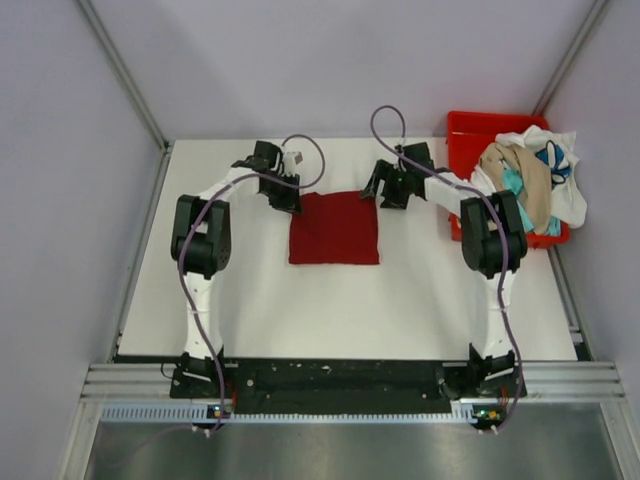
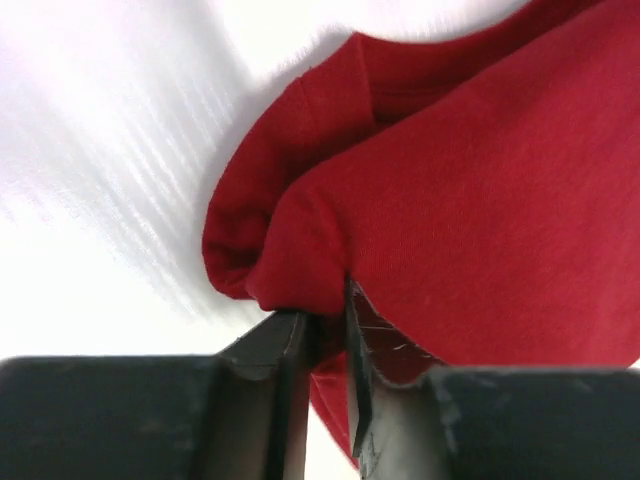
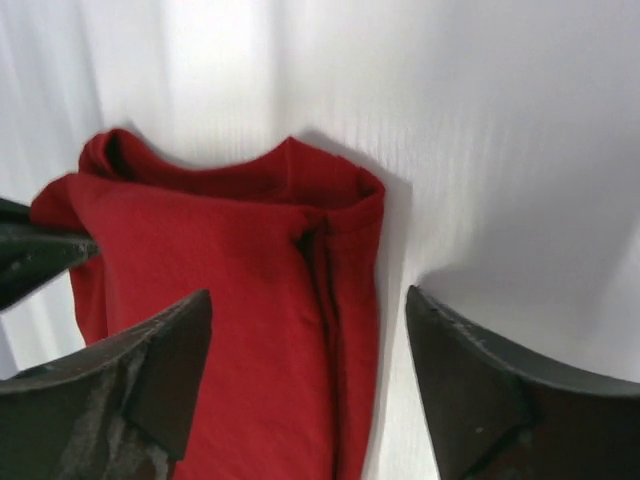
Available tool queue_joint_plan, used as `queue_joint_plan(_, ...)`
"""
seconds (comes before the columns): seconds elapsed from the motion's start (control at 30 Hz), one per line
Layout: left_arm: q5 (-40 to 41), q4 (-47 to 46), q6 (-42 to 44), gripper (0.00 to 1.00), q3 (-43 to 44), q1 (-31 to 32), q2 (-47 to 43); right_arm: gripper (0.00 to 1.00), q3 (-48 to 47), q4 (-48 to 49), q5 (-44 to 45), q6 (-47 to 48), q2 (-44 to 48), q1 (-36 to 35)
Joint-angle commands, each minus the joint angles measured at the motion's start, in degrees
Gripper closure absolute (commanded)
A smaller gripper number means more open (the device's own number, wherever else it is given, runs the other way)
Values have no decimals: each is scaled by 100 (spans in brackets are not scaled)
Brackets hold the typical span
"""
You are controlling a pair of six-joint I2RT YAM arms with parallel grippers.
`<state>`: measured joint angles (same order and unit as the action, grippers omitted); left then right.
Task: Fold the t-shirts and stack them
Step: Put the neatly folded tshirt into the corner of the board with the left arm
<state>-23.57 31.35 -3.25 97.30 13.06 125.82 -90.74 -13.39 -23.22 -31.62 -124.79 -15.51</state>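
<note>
Bright even light, table (image 2: 90, 200) glare, soft shadows

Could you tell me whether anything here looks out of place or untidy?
The pile of shirts spills over the red bin's right rim, and the dark red t-shirt's far left corner is bunched at the left tool.

A white surface (image 1: 330, 310) fills the middle of the top view and shows soft streaked reflections in both wrist views. At its far right corner stands a bright red plastic bin (image 1: 462, 128), rectangular, its long side along the surface's right edge. Pale grey-lilac wall panels (image 1: 60, 200) close the left, far and right sides, joined by slanting aluminium posts (image 1: 120, 70). Along the near edge a black mounting plate (image 1: 340, 378) lies on silver aluminium rails (image 1: 130, 378). A white slotted strip (image 1: 340, 411) runs just below it, and a dull grey metal sheet (image 1: 350, 450) lies nearest the camera.
</note>
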Motion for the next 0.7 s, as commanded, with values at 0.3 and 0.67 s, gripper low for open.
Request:
queue_joint_plan(0.3,-325,1802,1974,100,860,-1111,-119,13,2059,-498,459,1263,3653,-22)
queue_joint_plan(0.67,3172,1463,3910,100,1450,-2087,443,12,2614,-832,652,1773,4876,-49)
